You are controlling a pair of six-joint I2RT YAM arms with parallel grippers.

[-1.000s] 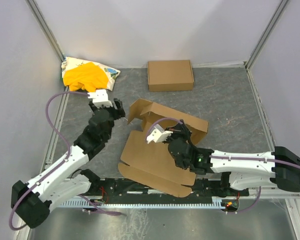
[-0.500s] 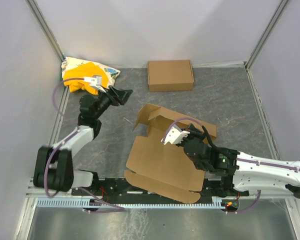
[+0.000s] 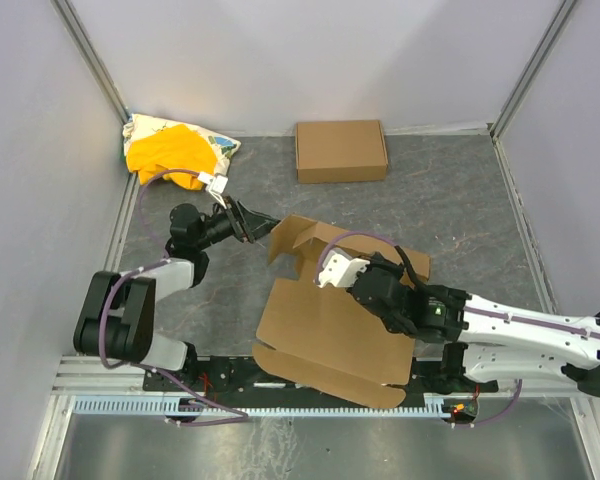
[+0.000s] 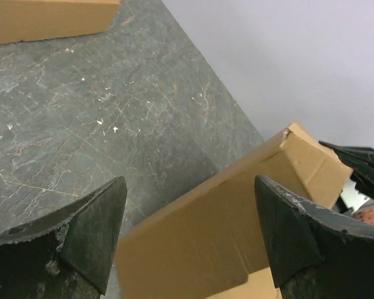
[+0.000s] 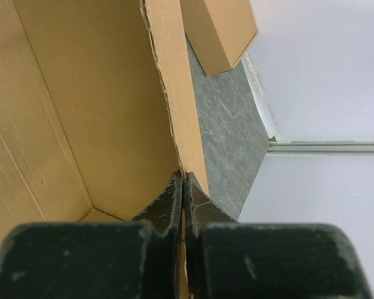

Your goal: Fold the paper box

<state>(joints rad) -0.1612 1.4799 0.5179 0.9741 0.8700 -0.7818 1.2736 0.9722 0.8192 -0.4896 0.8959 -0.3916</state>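
The paper box [image 3: 325,325] lies partly folded near the front of the table, with its far panels raised. My right gripper [image 3: 388,268] is shut on the upright edge of one raised wall. In the right wrist view the gripper [image 5: 184,177] pinches that torn cardboard edge, with the box's inner panel [image 5: 81,93] to its left. My left gripper [image 3: 264,228] is open and points at the box's raised left flap [image 3: 285,235] from the left. In the left wrist view the gripper [image 4: 190,187] has that flap [image 4: 237,212] just beyond its spread fingers, which touch nothing.
Another shallow brown carton [image 3: 341,150] sits at the back of the table and shows in the wrist views [image 4: 43,18] [image 5: 218,31]. A yellow cloth bundle [image 3: 170,152] lies in the back left corner. Side walls stand close on both sides.
The left arm folded back and its gripper swung right to the box's left flap, opening wider. The right gripper stayed shut on the box and shifted it slightly right.
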